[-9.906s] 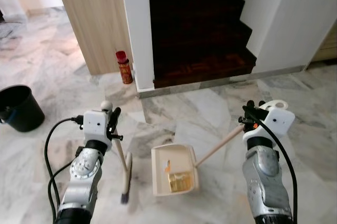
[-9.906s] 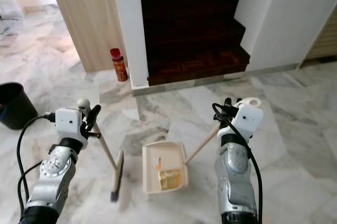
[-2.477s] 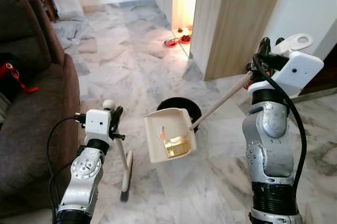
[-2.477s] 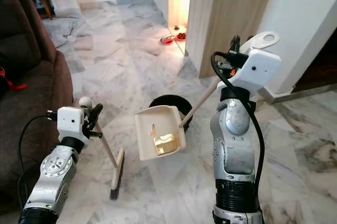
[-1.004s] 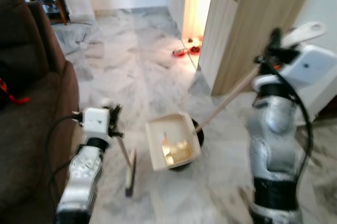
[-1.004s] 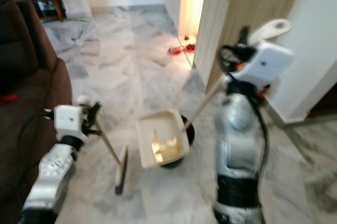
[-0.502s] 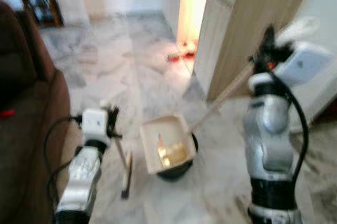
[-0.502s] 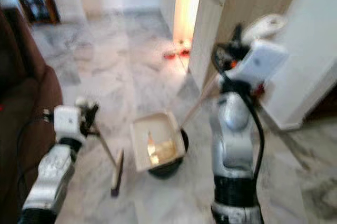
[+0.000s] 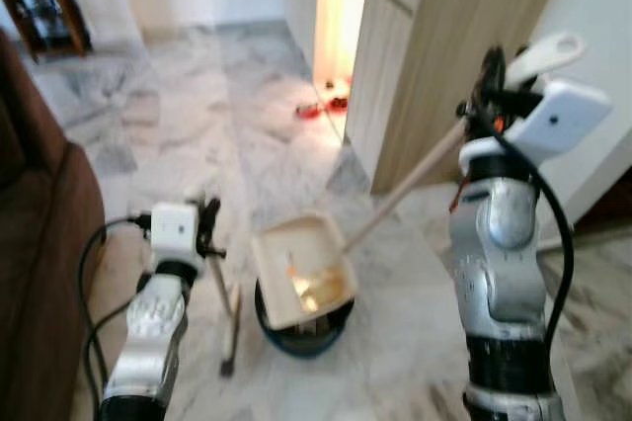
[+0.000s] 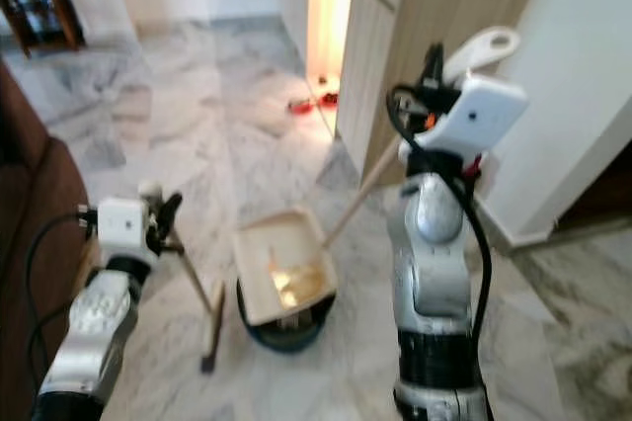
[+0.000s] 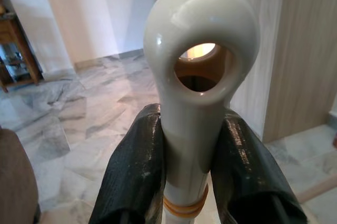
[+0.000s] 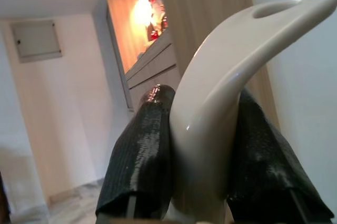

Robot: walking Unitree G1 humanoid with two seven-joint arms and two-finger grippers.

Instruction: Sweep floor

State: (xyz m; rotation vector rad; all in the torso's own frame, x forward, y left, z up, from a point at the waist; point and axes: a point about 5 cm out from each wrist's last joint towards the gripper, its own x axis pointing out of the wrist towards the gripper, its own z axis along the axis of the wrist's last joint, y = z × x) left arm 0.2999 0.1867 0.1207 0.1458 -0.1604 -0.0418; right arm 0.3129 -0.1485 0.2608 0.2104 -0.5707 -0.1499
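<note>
Two grippers are each clamped on a handle. The left gripper [image 11: 181, 169] has its black fingers [image 11: 137, 174] pressed against both sides of the cream plastic top of a short broom [image 9: 230, 307], just below the round hanging hole at the end. From that grip the broom's pale wooden stick slants down and away from the robot's left arm, ending in a narrow brush head that meets the grey-veined white marble floor [image 9: 197, 134] beside the bucket.

The right gripper [image 12: 202, 150] is raised high, its fingers [image 12: 139, 155] closed around the curved cream grip of a long-handled cream plastic dustpan [image 9: 301, 268]. Down from that grip, the wooden pole runs diagonally toward the robot's left to the pan, which hangs tilted directly over a round dark bucket [image 9: 296, 334] standing on the floor. Some yellowish debris [image 10: 288, 286] lies in the pan's lower part; what it is cannot be told through the blur.

Beyond the pan, past the raised gripper, stands a light wood-panelled partition [image 9: 444, 55] with a warmly lit opening next to it, and small red items [image 10: 306, 103] on the floor by that opening. To the left gripper's outer side is a dark brown sofa [image 9: 39, 233].
</note>
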